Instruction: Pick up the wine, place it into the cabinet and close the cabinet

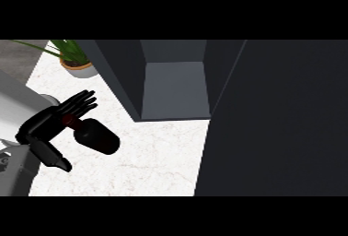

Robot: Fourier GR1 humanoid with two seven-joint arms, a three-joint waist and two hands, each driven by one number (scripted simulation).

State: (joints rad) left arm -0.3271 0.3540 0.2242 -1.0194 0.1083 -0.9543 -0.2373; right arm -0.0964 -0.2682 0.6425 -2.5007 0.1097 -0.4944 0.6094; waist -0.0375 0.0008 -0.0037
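**Reaching for the wine near the open cabinet**

The cabinet point(173, 87) fills the upper middle and right of the frame, its dark door point(279, 120) swung wide and covering the whole right side. I see a grey inner floor, open and facing me. Below and left of it runs the white marble counter point(156, 161).

At the left middle of the frame sits my left hand point(65, 115), with its grey forearm coming in from the lower left. The fingers fan apart and upward while the hand is open beside the wine point(98, 136), which lies tilted, its dark body pointing down and right. I judge the bottle is still on the counter, though I cannot be sure. A potted plant point(76, 62) stands in the upper left, just beside the cabinet's side wall.

My right hand is out of view.

To do this well, I would grip the bottle, swing it right and up, clear of the cabinet's left wall, level it, then ease it onto the inner floor.
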